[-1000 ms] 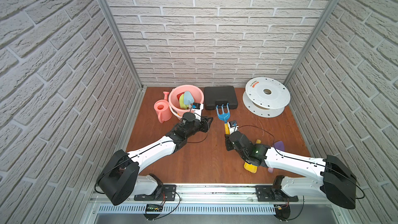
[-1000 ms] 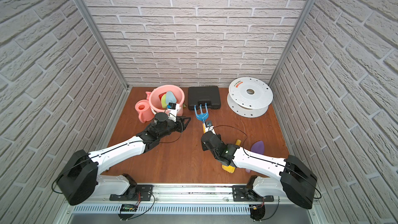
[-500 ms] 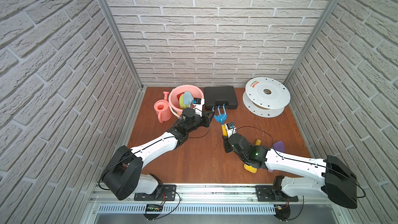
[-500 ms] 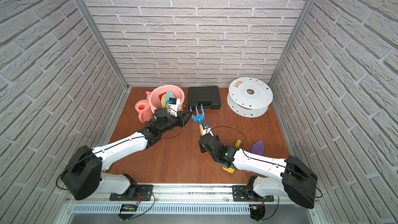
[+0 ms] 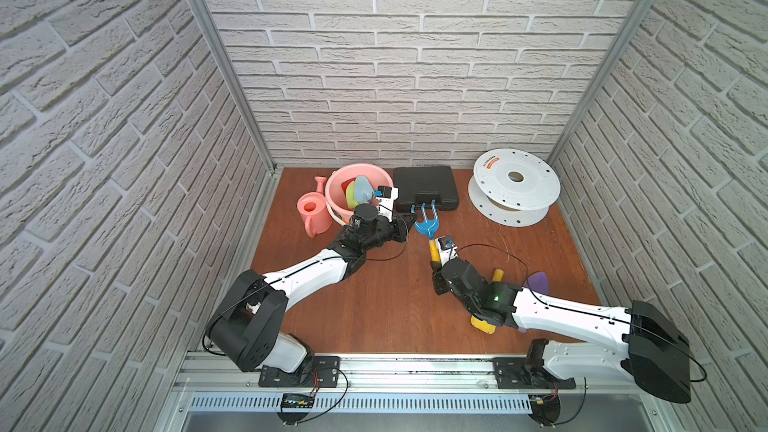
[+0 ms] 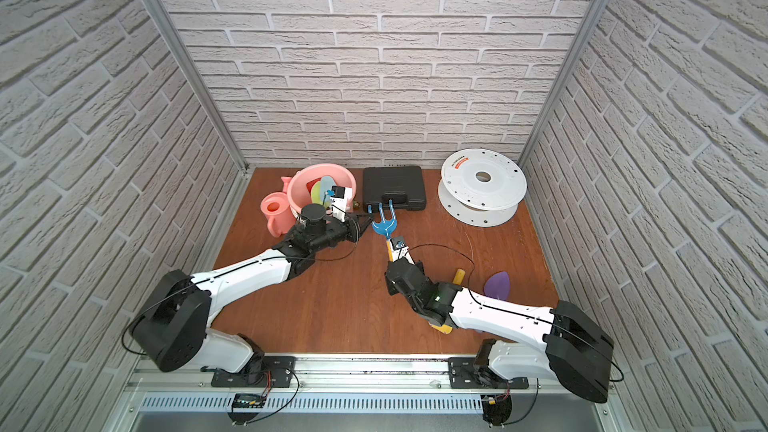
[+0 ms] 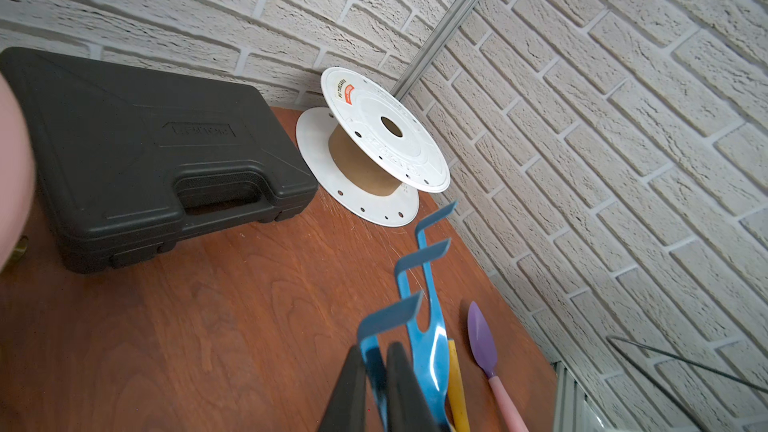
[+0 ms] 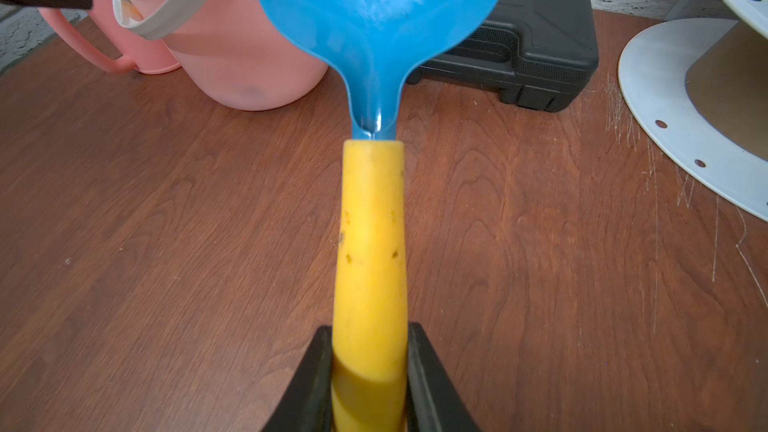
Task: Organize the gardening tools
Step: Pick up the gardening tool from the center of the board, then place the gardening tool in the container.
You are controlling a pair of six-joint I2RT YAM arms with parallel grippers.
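Note:
A blue rake (image 5: 426, 224) with a yellow handle (image 8: 370, 243) hangs above the table in front of the black case. My right gripper (image 8: 370, 334) is shut on the handle's end. My left gripper (image 7: 376, 353) is shut on one outer tine of the rake (image 7: 428, 338). A pink bucket (image 5: 332, 189) at the back left holds a pale blue spade (image 5: 361, 187), a green tool (image 5: 351, 195) and a red one. The pink watering can (image 5: 311, 214) stands beside it. A purple spade (image 5: 538, 282) lies at the right, partly behind my right arm.
The black case (image 5: 426, 187) and the white reel (image 5: 515, 184) stand along the back wall. A yellow handle (image 5: 497, 274) and a yellow piece (image 5: 482, 324) show from under my right arm. Brick walls close off three sides.
My left gripper has reached over to the rake's tines and shut on one. My right gripper has carried the rake slightly to the left and kept its hold on the handle.

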